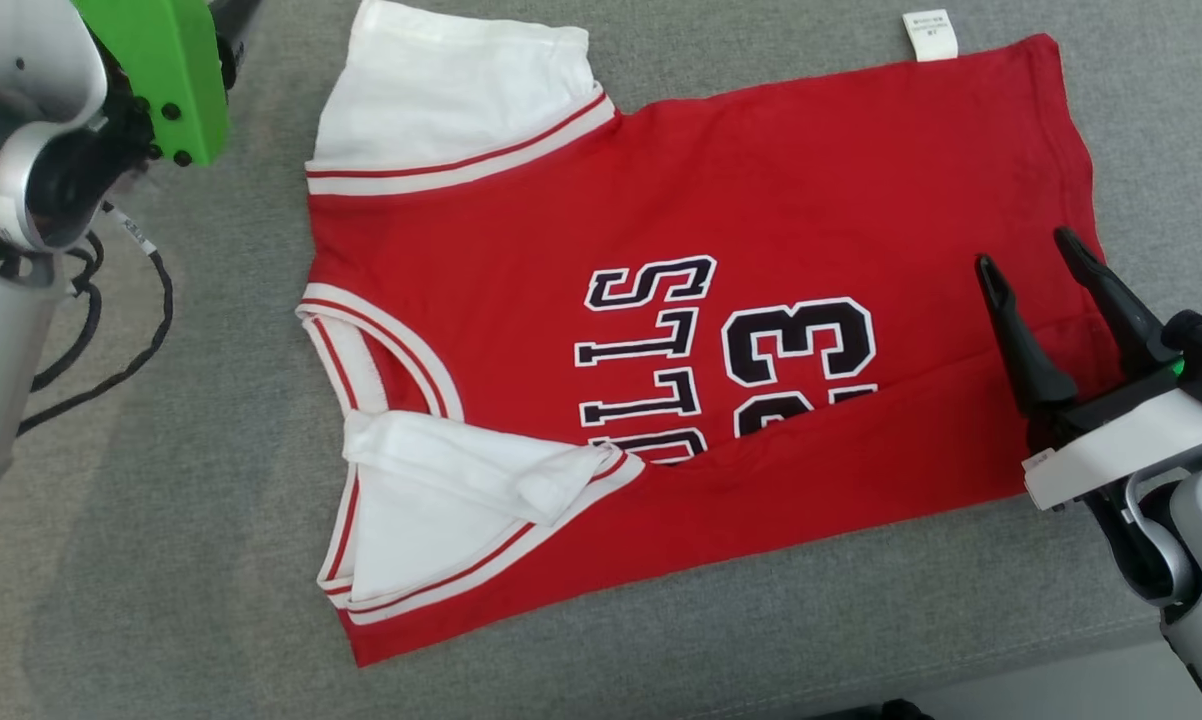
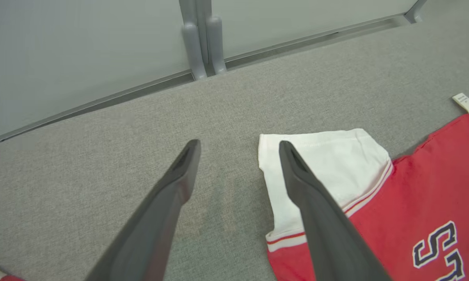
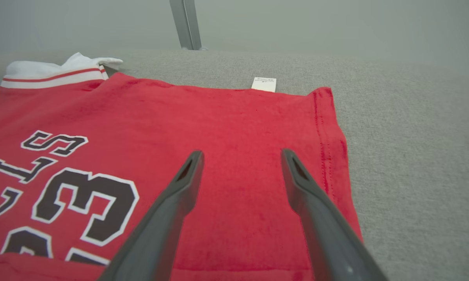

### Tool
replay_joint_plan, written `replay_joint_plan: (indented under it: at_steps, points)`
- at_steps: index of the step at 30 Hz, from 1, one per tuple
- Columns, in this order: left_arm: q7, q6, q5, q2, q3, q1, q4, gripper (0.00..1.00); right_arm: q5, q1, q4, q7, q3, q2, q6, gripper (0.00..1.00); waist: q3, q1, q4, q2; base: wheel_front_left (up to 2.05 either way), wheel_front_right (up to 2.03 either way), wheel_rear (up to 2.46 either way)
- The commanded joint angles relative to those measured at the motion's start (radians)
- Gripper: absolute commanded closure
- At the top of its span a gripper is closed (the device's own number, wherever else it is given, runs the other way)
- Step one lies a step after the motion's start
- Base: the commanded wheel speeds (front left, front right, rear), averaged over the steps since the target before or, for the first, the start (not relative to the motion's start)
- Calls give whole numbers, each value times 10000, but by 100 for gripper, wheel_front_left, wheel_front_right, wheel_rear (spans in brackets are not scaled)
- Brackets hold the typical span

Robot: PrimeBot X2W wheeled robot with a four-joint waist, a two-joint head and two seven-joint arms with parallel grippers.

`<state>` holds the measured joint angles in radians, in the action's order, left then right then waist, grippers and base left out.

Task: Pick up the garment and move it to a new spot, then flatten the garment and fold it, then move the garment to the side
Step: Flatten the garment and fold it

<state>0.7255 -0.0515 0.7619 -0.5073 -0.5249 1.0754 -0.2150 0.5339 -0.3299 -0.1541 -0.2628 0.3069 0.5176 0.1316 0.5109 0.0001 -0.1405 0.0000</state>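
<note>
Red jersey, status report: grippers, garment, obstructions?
Left gripper open by the white sleeve. Right gripper open over the hem. Jersey flat, near edge folded over lettering. Nothing in the way.

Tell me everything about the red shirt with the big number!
The red shirt looks like soft cloth, with white sleeves trimmed in red stripes, black white-edged letters and numbers, and a small white tag. It lies mostly flat on the grey surface, its near edge folded over the print. The open right claw hangs above its hem.
</note>
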Motion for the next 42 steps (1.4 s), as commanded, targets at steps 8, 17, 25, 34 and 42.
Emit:
replay_joint_plan:
  at_steps: [8,17,25,34,42]
  points:
    - [783,344,-317,191,-573,1233,-1275,0,154,-239,84,-27,-137,-295,-18,0,1084,-1,-981,0,0,0,0]
    - [642,619,-632,14,-886,1431,-2013,0,174,-67,198,-27,-299,-442,-18,0,1362,-1,-1266,0,0,0,0]
    - [444,694,-922,-54,-1128,1538,-2423,0,185,-147,208,-27,-172,-560,-18,0,1451,-1,-1331,0,0,0,0]
    - [565,884,-893,-40,-1335,1475,-2761,55,207,-228,203,-27,-105,-499,-18,0,1412,-1,-1355,0,0,0,0]
    - [-100,1329,-695,-13,-1326,1456,-2705,100,364,-522,214,-27,36,-413,-19,0,1345,-1,-1333,0,0,0,0]
